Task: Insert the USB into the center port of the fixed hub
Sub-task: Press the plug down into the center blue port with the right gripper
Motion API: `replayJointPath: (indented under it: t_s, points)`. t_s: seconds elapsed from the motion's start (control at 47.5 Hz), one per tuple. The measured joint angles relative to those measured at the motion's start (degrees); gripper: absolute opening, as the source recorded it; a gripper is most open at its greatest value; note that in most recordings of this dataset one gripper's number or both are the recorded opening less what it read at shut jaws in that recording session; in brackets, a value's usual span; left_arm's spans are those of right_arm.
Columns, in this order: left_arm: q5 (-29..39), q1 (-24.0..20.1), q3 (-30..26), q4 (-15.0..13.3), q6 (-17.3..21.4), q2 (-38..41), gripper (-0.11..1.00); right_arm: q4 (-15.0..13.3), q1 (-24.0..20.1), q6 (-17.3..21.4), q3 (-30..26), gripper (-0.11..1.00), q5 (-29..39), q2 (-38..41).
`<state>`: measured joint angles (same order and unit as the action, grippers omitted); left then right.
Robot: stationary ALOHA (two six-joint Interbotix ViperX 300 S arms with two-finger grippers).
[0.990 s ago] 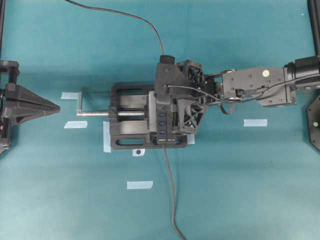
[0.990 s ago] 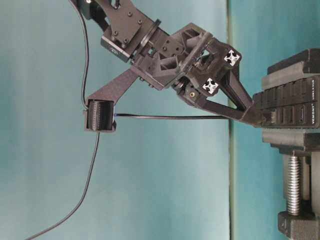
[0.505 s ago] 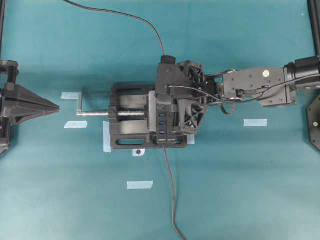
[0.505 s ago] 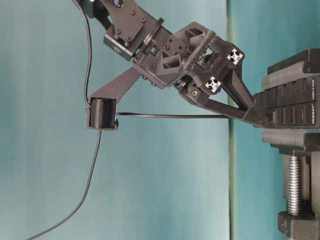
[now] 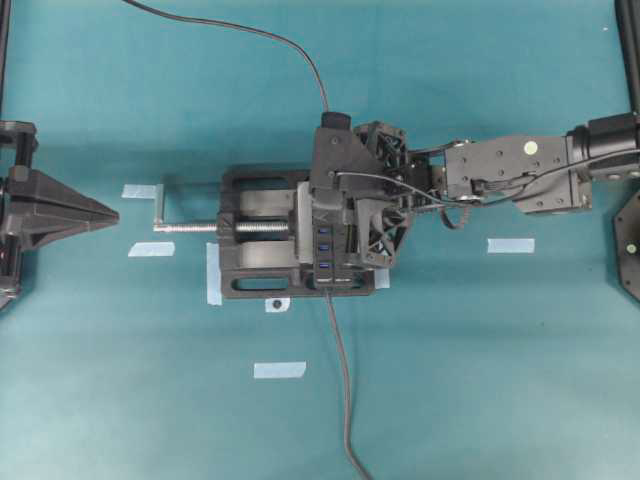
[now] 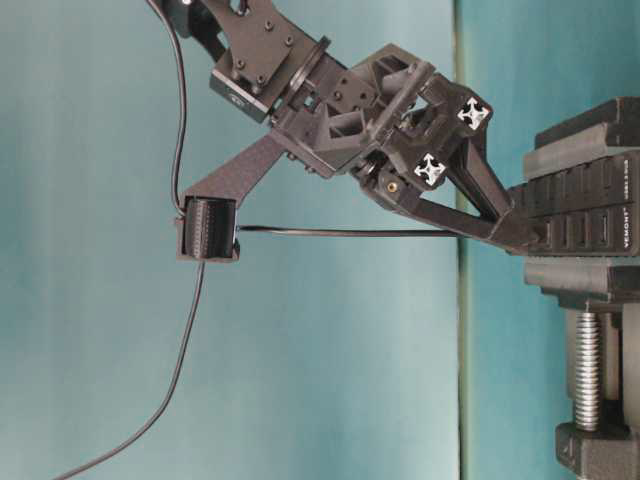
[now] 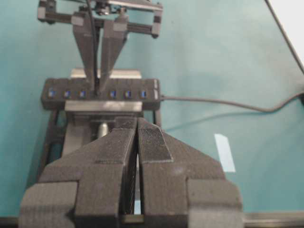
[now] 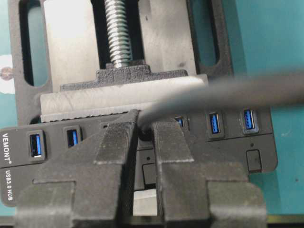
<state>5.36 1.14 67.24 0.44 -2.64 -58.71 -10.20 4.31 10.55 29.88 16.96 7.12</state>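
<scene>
The fixed hub (image 8: 223, 142) is a black strip with blue slots, clamped in a vise (image 8: 118, 76); it also shows in the overhead view (image 5: 324, 250), left wrist view (image 7: 128, 94) and table-level view (image 6: 585, 215). My right gripper (image 8: 146, 129) is shut on the USB (image 8: 146, 133), held at the fourth slot's place. The center port is hidden behind the plug and fingers (image 7: 90, 52). The USB's thin cable (image 6: 350, 233) trails back from the fingertips. My right gripper (image 5: 325, 214) stands over the hub. My left gripper (image 5: 112, 215) is shut and empty, far left.
The vise (image 5: 250, 280) has a silver screw and handle (image 5: 185, 226) pointing toward my left gripper. The hub's grey cable (image 5: 340, 380) runs to the near edge. Tape strips (image 5: 280, 370) lie on the teal table. The USB cable (image 5: 270, 35) loops to the far edge.
My right gripper has shifted slightly toward the hub and tilted a little, fingertips staying at the hub. The left arm has not moved.
</scene>
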Motion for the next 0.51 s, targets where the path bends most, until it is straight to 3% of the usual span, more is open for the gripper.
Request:
replayJointPath:
  t_s: [0.505]
  points:
    - [0.0, 0.0, 0.1, 0.0, 0.0, -0.1, 0.0, 0.0, 0.1, 0.0, -0.5, 0.07, 0.6, -0.1]
